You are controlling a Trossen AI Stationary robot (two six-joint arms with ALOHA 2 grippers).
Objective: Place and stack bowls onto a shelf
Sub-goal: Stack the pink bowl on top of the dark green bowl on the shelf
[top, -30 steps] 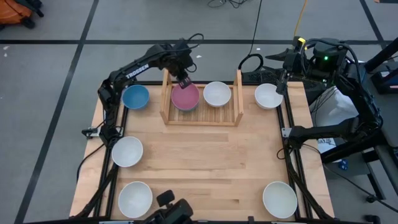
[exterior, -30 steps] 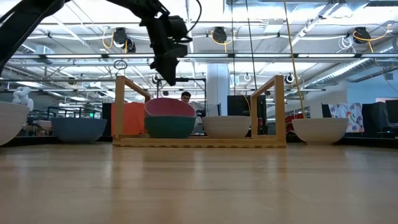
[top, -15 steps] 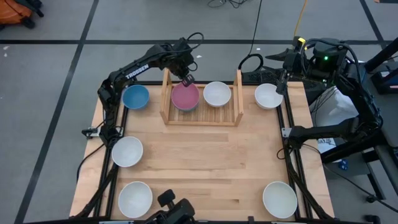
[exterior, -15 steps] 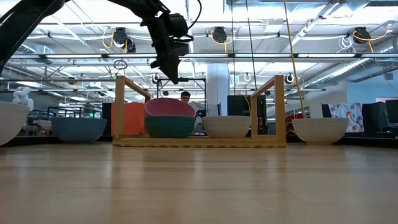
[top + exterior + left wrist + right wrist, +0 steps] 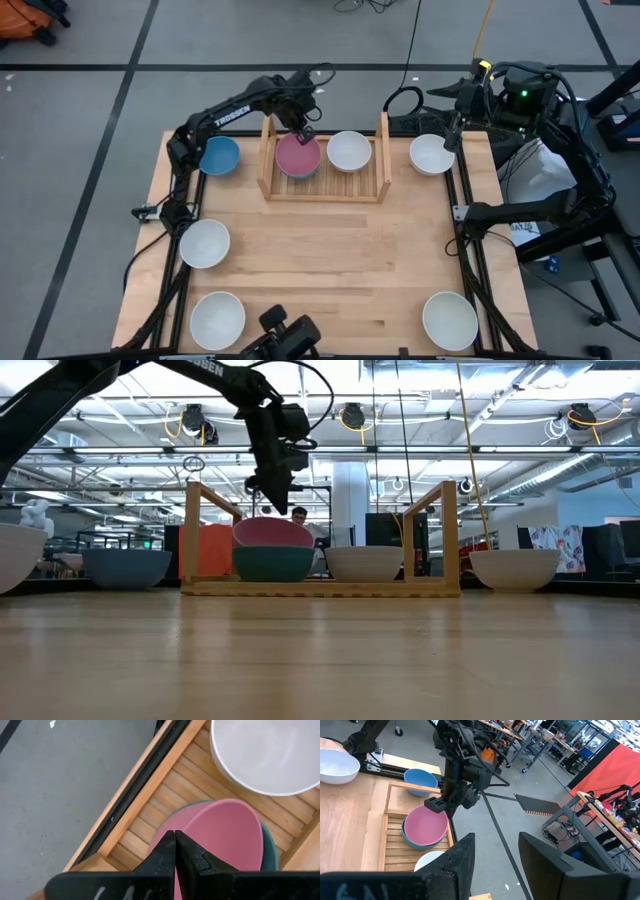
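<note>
I am hovering my left hand [image 5: 303, 131], fingers pressed together and empty, above the pink bowl [image 5: 297, 155] nested in the teal bowl [image 5: 272, 564] on the shelf [image 5: 383, 150]. These bowls look light, rigid and slick; I would pinch a rim.

Shelf [image 5: 324, 191] sits at upper centre of the high view, on the table [image 5: 330, 270]. In its left bay: two bowls stacked [image 5: 298, 156]. One bowl [image 5: 349, 150] sits just right of the stack, apart from it. Right bay holds that bowl.

Left gripper [image 5: 303, 129] is above the stack's far rim, not touching it.

One bowl [image 5: 219, 155] lies just left of the shelf, one [image 5: 432, 154] to its right. Left edge, mid-frame: one bowl [image 5: 205, 243]. Lower left: one bowl [image 5: 218, 319]. Lower right: one bowl [image 5: 450, 320].

Right gripper [image 5: 495, 855] waits at the table's upper right corner.
</note>
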